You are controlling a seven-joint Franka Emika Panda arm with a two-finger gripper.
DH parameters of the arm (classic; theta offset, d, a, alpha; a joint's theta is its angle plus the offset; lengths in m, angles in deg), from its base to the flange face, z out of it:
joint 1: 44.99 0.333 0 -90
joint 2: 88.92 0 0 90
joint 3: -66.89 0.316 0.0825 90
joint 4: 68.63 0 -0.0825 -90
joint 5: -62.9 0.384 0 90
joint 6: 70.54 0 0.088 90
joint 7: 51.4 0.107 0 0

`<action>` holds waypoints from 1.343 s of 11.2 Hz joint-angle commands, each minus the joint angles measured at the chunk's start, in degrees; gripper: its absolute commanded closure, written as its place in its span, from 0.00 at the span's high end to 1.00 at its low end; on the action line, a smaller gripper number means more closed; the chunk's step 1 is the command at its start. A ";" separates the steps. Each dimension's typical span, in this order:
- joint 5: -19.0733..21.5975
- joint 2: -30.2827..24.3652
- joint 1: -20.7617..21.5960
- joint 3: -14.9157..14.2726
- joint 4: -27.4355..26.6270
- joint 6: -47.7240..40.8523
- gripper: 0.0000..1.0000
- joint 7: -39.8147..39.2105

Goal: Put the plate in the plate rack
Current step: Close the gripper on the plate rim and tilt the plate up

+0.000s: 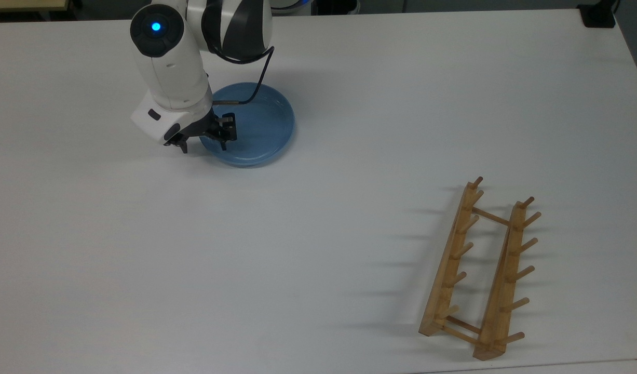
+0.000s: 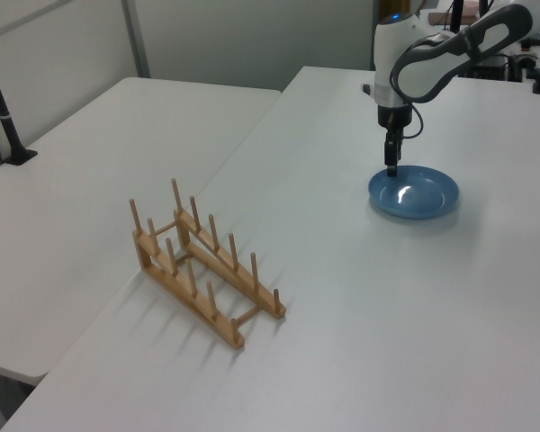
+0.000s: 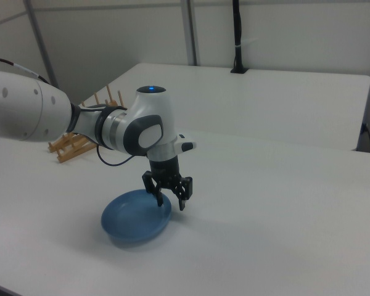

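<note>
Straddling the plate's (image 1: 256, 124) left rim in the top view, the gripper (image 1: 203, 141) is spread wide, one finger inside the rim, one outside, grasping nothing. Plate lies flat on the desk (image 1: 318, 234); the rack (image 1: 476, 272) stands well apart, lower right in the top view.

1. One light-blue plate (image 1: 258, 124).
2. One wooden plate rack (image 1: 476, 270) with two long rails.
3. Six upright pegs on each rail in the top view, twelve in all.
4. Three thin crossbars join the rails.
5. One robot arm (image 1: 173, 67) with one two-fingered claw (image 1: 202, 144).
6. Two white benches: one bench (image 2: 360, 306) carries the things, a second bench (image 2: 81, 162) stands alongside.
</note>
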 commanded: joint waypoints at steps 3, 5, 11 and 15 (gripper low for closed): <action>-1.13 0.66 1.46 0.16 0.19 2.03 0.02 3.66; -1.13 0.40 2.34 0.24 0.37 1.86 0.00 5.84; -0.16 -4.16 2.43 0.51 4.22 0.02 0.00 8.32; -0.34 -4.17 2.70 2.61 11.69 0.36 0.00 14.64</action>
